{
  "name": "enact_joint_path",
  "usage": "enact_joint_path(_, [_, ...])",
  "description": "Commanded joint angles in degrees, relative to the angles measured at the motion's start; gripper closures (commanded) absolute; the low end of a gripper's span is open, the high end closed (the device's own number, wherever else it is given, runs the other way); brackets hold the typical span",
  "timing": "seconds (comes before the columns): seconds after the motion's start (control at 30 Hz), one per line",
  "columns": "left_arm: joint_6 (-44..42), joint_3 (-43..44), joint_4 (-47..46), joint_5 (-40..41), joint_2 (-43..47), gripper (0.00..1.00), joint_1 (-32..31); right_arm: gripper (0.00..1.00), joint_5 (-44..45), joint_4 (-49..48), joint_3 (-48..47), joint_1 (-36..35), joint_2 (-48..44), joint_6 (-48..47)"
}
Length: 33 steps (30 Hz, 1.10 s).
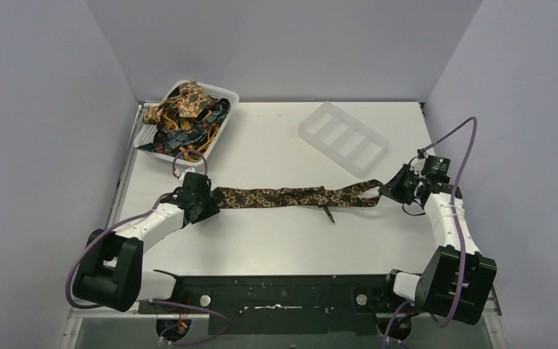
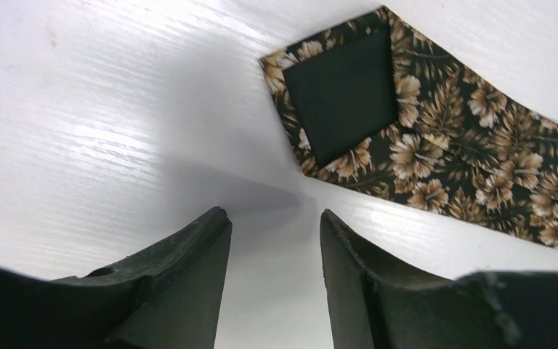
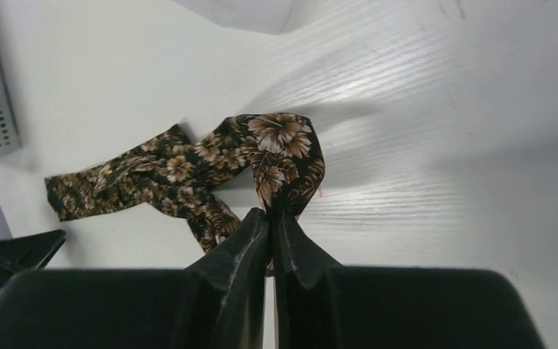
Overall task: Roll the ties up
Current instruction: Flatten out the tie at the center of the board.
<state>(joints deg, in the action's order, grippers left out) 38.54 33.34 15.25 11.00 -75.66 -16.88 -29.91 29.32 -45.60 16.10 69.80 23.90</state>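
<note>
Top view: the brown floral tie lies stretched across the desk between the left end effector and the right end effector. Further ties fill the white basket.

Left wrist view: the fingers stand apart over bare desk. The tie's wide end lies just ahead, apparently untouched.

Right wrist view: the fingers are clamped together on a raised fold of the tie.

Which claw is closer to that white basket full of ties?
Left. The left claw sits near the white basket, at one end of the stretched tie; the right claw pinches the tie's other end, much farther away.
</note>
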Motion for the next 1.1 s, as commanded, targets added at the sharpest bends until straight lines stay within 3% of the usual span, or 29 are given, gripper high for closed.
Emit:
enact_joint_path(0.0, [-1.0, -0.2, 0.7, -5.6, 5.5, 0.51, 0.2, 0.93, -14.1, -6.1, -0.8, -4.0, -5.7, -3.2])
enact_joint_path(0.13, [-1.2, 1.9, 1.5, -5.8, 10.9, 0.48, 0.3, 0.96, -22.1, -15.1, -6.6, -19.5, -8.7, -2.8])
enact_joint_path(0.23, [-1.2, 3.4, 4.1, -3.0, 13.7, 0.47, 0.5, 0.94, -20.4, -15.1, -11.1, -34.8, -11.0, -14.1])
enact_joint_path(0.3, [-1.2, 3.4, 4.7, -2.3, 15.1, 0.46, 0.6, 0.91, -19.9, -10.5, -9.4, -41.8, -12.5, -27.1])
enact_joint_path(0.37, [-0.6, 3.1, 5.3, -1.8, 16.2, 0.45, 0.7, 0.91, -13.4, -2.9, -5.7, -47.5, -12.9, -35.2])
enact_joint_path(0.43, [-0.4, 2.5, 5.5, -1.6, 16.7, 0.44, 0.8, 0.96, -7.3, 5.6, -5.0, -49.4, -11.2, -40.2])
enact_joint_path(0.5, [-0.4, 2.0, 5.6, -1.3, 16.5, 0.44, 0.9, 0.97, -6.6, 13.1, -6.6, -49.6, -9.4, -44.5])
enact_joint_path(0.73, [-0.6, 1.4, 0.7, -6.4, 12.5, 0.39, 1.0, 0.96, -4.2, 14.6, -9.5, -51.0, -7.5, -46.7])
enact_joint_path(0.87, [-2.2, 2.3, -1.5, -9.2, 9.2, 0.35, 1.0, 0.88, -5.1, 18.0, -11.2, -56.9, -2.5, -51.9])
enact_joint_path(0.97, [-3.7, 3.8, -1.4, -9.2, 7.2, 0.33, 1.0, 0.85, 5.6, 21.1, -12.7, -63.4, 0.2, -55.4])
enact_joint_path(1.07, [-5.7, 5.0, -2.6, -10.0, 4.5, 0.28, 1.1, 0.67, 7.7, 22.4, -13.6, -64.2, 1.0, -55.9])
